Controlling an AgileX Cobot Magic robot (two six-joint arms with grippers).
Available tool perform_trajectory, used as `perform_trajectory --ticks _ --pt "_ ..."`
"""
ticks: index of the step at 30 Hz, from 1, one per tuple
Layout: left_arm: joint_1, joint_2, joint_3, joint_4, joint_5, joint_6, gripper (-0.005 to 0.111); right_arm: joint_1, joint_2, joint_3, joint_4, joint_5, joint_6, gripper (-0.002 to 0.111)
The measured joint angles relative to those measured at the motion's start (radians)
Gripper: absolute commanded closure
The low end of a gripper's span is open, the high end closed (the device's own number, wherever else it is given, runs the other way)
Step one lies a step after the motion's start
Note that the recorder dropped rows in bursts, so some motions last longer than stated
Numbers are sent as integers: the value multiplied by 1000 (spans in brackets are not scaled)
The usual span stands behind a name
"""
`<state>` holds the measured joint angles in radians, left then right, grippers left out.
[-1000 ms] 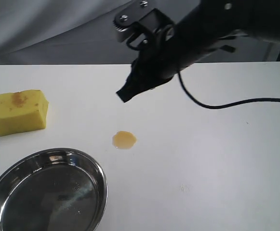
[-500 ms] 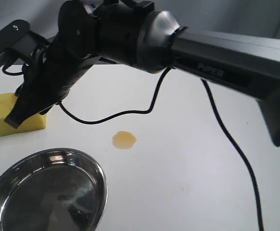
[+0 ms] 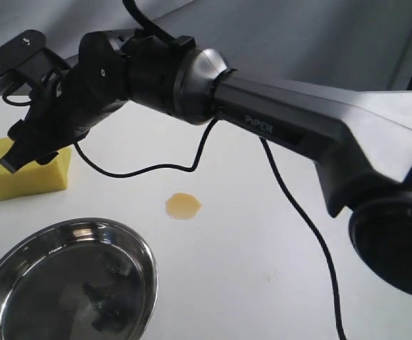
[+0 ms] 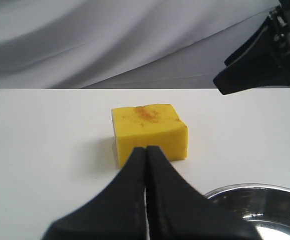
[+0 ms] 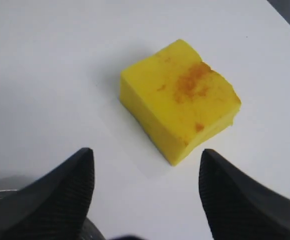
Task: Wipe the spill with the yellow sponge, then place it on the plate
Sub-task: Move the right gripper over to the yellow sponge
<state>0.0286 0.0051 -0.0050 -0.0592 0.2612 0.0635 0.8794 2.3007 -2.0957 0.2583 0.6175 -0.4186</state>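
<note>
Right wrist view: the yellow sponge (image 5: 179, 100) is seen as a thick block of bright yellow foam, its upper face smeared with a brownish-orange stain, lying flat on the white table (image 5: 45, 60). The right gripper (image 5: 145, 155) is positioned well above it and off to its side, fingers spread wide with nothing between them. In the exterior view the sponge is found at the table's left side, beyond the shiny steel plate (image 3: 49, 283) and well apart from the small amber spill (image 3: 183, 205). The left gripper (image 4: 145, 148) is pointed at the sponge, fingers pressed together and empty.

right gripper (image 3: 13, 157) covering part of the yellow sponge's (image 3: 32, 180) top face; plate (image 3: 149, 269) runs off the exterior view's bottom and left edges.
</note>
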Motion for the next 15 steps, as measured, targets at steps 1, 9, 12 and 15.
perform_trajectory --ticks 1,9,12,15 --pt "0 0 0 0 0 0 107 -2 7 0 0 -13 0 50" --pt "0 0 0 0 0 0 107 -12 92 0 10 -152 62 51" --pt "0 0 0 0 0 0 107 -16 117 0 30 -216 82 51" --pt "0 0 0 0 0 0 107 -23 144 -1 82 -278 86 51"
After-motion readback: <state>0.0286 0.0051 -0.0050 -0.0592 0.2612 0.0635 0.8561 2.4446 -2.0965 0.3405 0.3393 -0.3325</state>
